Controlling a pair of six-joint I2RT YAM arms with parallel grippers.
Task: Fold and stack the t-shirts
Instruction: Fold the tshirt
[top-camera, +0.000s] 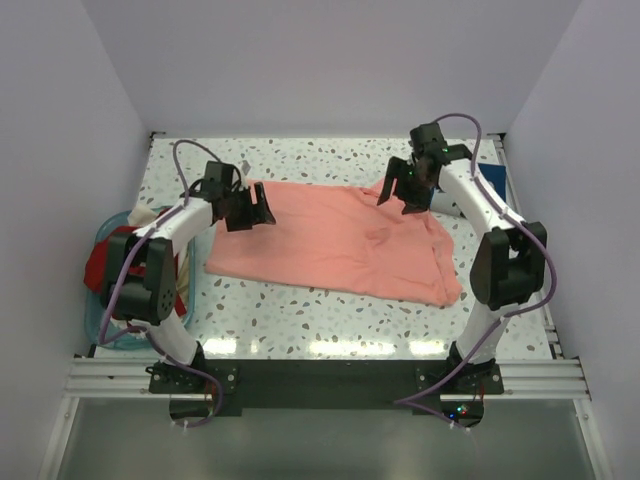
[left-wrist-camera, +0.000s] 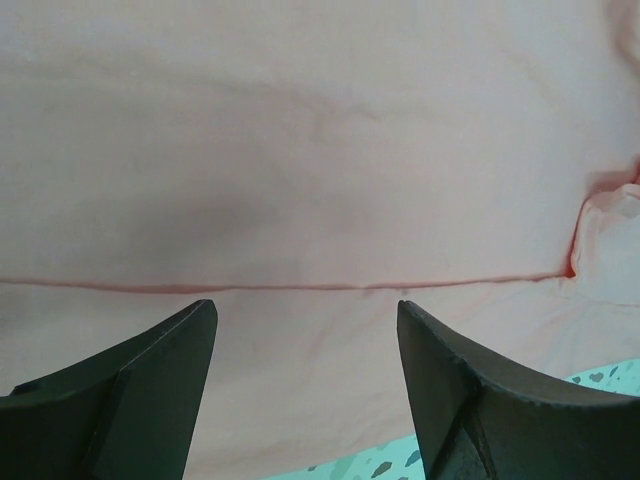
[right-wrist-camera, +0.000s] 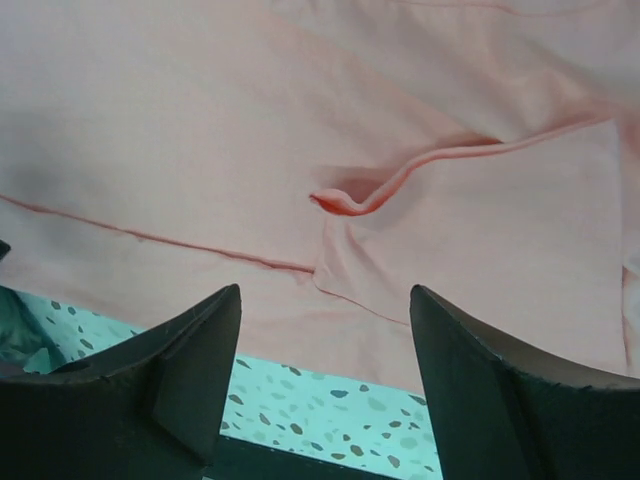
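A salmon-pink shirt (top-camera: 340, 250) lies spread out on a speckled table (top-camera: 300, 320). It is mostly flat, with its right end rumpled and bunched.

The left gripper (top-camera: 255, 212) is at the shirt's far left corner. Its fingers are spread apart with nothing between them. The left wrist camera shows the two dark fingers (left-wrist-camera: 150, 390) wide apart over smooth pink cloth crossed by a stitched seam. The tips do not touch the cloth.

The right gripper (top-camera: 400, 197) is at the shirt's far right edge, also spread wide and holding nothing. From the right wrist camera, its fingers (right-wrist-camera: 500, 390) frame a small raised fold (right-wrist-camera: 350, 200) in the pink cloth, with the shirt's edge and bare table just below them.

To the left of the shirt, close beside it, sits a teal basket (top-camera: 97, 322) with dark red cloth (top-camera: 98, 268) spilling over its side. Just beyond the shirt's far right corner, a dark blue item (top-camera: 495, 180) lies partly hidden behind the right arm.
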